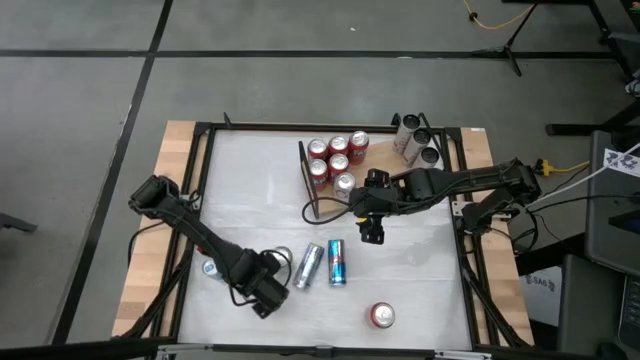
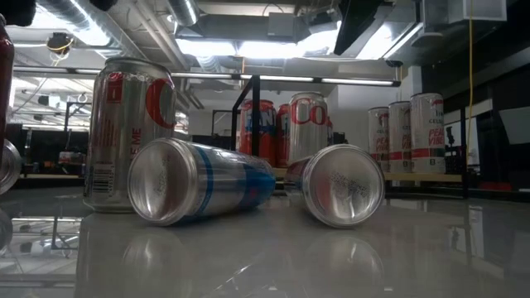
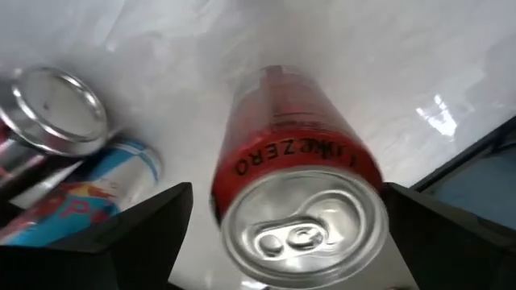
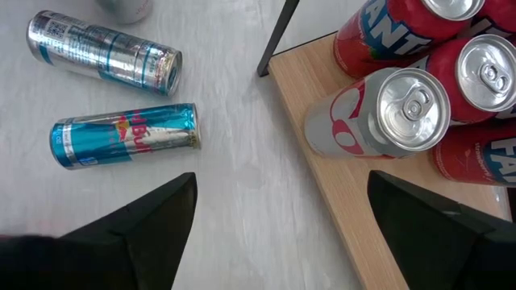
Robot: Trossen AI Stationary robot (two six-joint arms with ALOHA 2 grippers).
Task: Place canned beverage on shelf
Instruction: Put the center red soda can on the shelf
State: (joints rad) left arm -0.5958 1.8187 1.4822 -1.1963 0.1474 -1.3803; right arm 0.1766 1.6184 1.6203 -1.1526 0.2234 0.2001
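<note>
Nearest the front edge, a red-topped can (image 1: 382,316) is seen standing upright, alone, well apart from both arms.

Left gripper (image 1: 262,293) is set low at front-left of the white table (image 1: 260,190). In its wrist view a red "ZERO" can (image 3: 298,201) is framed between the two dark fingers (image 3: 145,221), spread wide with a small gap on the left and none showing on the right, top toward the camera; not gripped. Whether that can is touched cannot be told.

Just right of it, two slim cans are laid on their sides, side by side: a silver can (image 1: 308,265) and a blue-and-silver can (image 1: 337,262), long axes running roughly near-to-far. Left gripper is judged the nearer arm to the silver one; the approach would need to close across the axis, not along it.

Mid-table, right gripper (image 1: 372,232) is held above bare table just off the near edge of the shelf (image 4: 339,201), fingers (image 4: 137,234) spread apart, nothing held.

Shelf: flat light wood-grain board, thin dark upright rail (image 1: 303,180) on its left edge. Upright red cans (image 1: 338,150) and one silver cola can (image 1: 344,183) are already grouped on it. Smooth aluminium cylinders, glossy; table surface is reflective.

Far right, three tall slim cans (image 1: 418,140) are stood on the shelf.
</note>
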